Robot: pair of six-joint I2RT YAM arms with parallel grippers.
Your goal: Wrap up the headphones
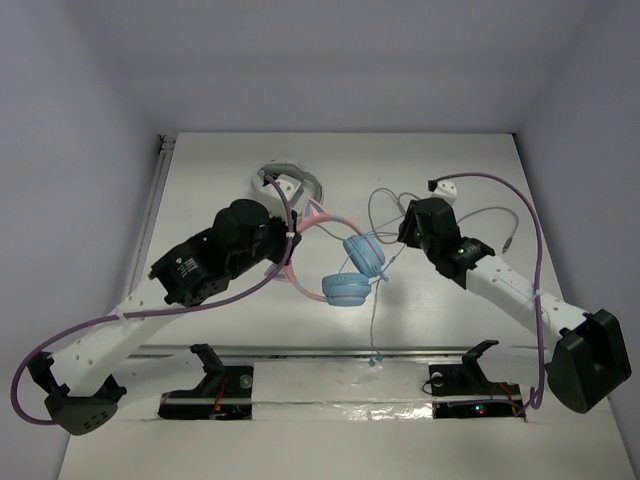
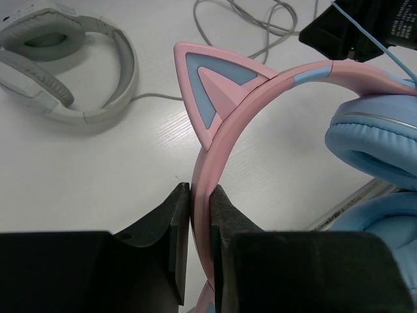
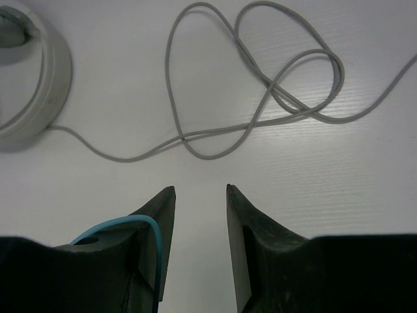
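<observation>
Clamped shut on the pink headband: left gripper. Mid-table, headphones, cups at 4 o'clock of that grip. At 2 o'clock of the cups, jaws apart and pinching nothing: right gripper, thin blue cable draped on it. At 11 o'clock, grey headset.

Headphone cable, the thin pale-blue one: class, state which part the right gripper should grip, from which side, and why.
Probably the cable, on its straight stretch between the blue ear cups and its loose end: single, uncoiled, clear of the grey cord. Come from the right, fingers across it; the right gripper is open, the left gripper pinches the pink headband.
</observation>
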